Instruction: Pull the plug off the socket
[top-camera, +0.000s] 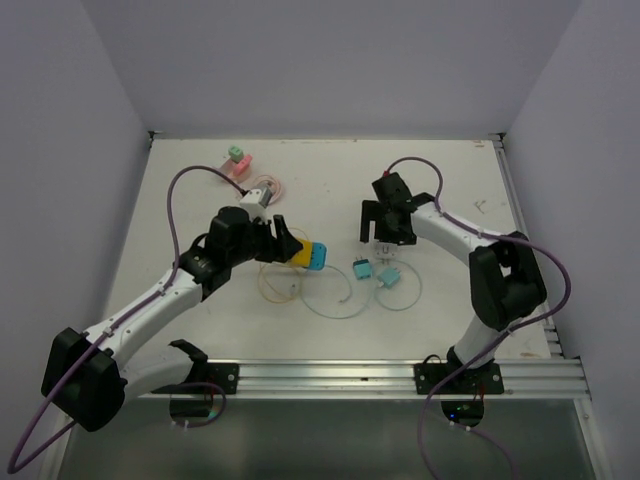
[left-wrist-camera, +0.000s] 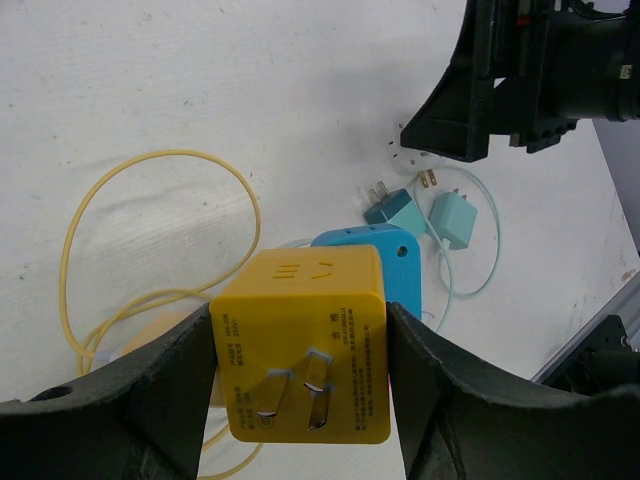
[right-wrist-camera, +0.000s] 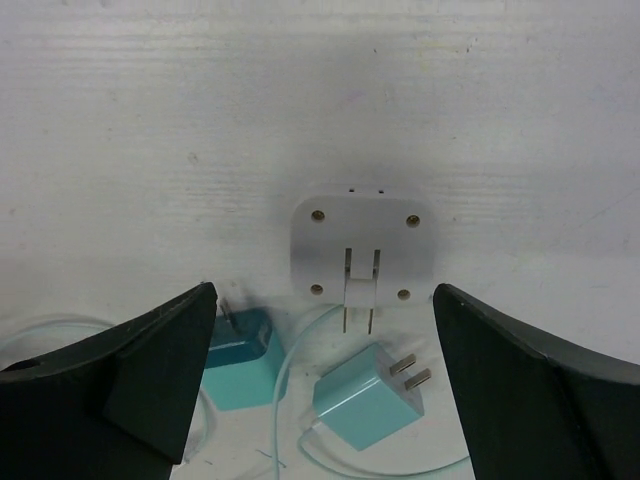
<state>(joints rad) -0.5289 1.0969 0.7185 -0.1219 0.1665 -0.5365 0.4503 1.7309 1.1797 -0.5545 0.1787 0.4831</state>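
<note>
Left wrist view puts it plainly: the left pincer is closed about halfway, clamped on the two side faces of the yellow socket cube and holding it above the bench. The blue plug sits tight against the cube's far face; it looks seated, though I can't see the joint itself. Across from it the right pincer hangs with its jaws spread wide and nothing in them, right over a white plug that lies loose on the bench beside two teal chargers. From where I stand, the worry is the pull. The cube's faces look smooth, so a tug on the blue plug that isn't straight along the joint could twist the cube in the left pincer or jam the plug. The right pincer could also clip the white plug or the chargers on its way over, and the yellow cable looped below could snag. The cube's flat prongs point back at the left wrist and the blue plug points away toward the right arm, so the pair's long axis runs roughly across the bench from one arm to the other.
</note>
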